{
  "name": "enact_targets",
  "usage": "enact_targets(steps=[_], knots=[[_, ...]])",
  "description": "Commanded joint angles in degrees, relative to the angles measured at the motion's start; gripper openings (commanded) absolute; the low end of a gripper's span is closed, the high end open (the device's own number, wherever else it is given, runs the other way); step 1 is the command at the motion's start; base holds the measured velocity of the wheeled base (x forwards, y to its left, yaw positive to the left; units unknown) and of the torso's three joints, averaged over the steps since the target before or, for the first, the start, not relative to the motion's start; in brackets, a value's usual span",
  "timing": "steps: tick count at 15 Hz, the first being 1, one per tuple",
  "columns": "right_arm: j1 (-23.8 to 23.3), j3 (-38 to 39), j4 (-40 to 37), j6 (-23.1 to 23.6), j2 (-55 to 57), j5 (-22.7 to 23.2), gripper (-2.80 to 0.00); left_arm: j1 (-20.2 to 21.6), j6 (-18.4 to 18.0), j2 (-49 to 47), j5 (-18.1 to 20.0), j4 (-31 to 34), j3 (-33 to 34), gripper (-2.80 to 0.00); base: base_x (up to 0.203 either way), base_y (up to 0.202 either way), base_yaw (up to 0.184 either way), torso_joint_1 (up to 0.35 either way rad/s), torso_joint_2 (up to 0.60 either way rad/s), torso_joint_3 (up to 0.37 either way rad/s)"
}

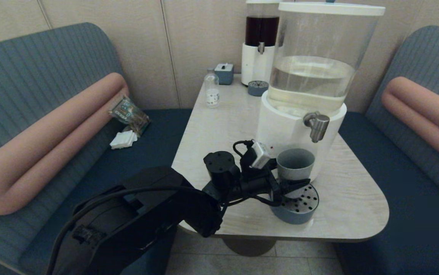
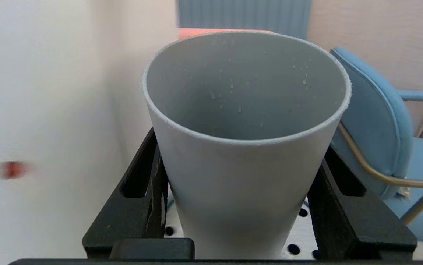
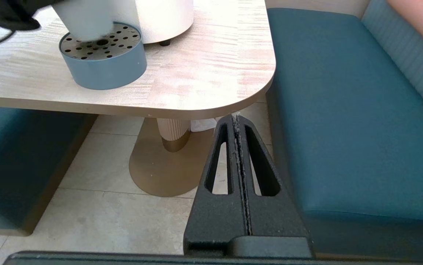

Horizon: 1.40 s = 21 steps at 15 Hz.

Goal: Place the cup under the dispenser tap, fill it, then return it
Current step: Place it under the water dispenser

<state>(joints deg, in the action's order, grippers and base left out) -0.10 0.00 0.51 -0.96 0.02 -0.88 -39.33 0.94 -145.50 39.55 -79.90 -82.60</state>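
The cup [image 1: 295, 163] is plain matte grey-blue, the tap [image 1: 317, 126] brushed steel, and the dispenser [image 1: 311, 76] has a white base under a clear tank of colourless liquid. The drip tray [image 1: 299, 210] has a grey-blue wall and a pale top dotted with dark holes, and the table [image 1: 219, 126] is pale beige with a faint wood grain. Both grippers, left [image 2: 237, 206] and right [image 3: 238, 121], are black; the bench [image 1: 39, 68] is ribbed teal with a salmon-pink bolster [image 1: 47, 141].
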Motion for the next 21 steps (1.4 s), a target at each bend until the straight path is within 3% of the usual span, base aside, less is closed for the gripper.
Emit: enact_targets(steps=[1,13,14,18,21], knots=[[0.0,0.0,0.0,0.0,0.1,0.0,-2.80,-0.1,0.0,-2.1,0.3,-0.1,-1.8,-2.80,0.000,0.000,0.000,0.000,0.00,0.000],[0.0,0.0,0.0,0.0,0.1,0.0,-2.80,-0.1,0.2,-7.1,0.4,2.9,-9.5,-2.80,0.000,0.000,0.000,0.000,0.00,0.000],[0.0,0.0,0.0,0.0,0.1,0.0,-2.80,-0.1,0.1,-7.4,0.4,2.9,-9.5,0.00,0.000,0.000,0.000,0.000,0.00,0.000],[0.0,0.0,0.0,0.0,0.1,0.0,-2.80,-0.2,0.2,-7.8,0.3,2.9,-12.5,0.00,0.000,0.000,0.000,0.000,0.00,0.000],[0.0,0.0,0.0,0.0,0.1,0.0,-2.80,-0.2,0.2,-4.6,0.3,2.7,-8.6,0.00,0.000,0.000,0.000,0.000,0.00,0.000]])
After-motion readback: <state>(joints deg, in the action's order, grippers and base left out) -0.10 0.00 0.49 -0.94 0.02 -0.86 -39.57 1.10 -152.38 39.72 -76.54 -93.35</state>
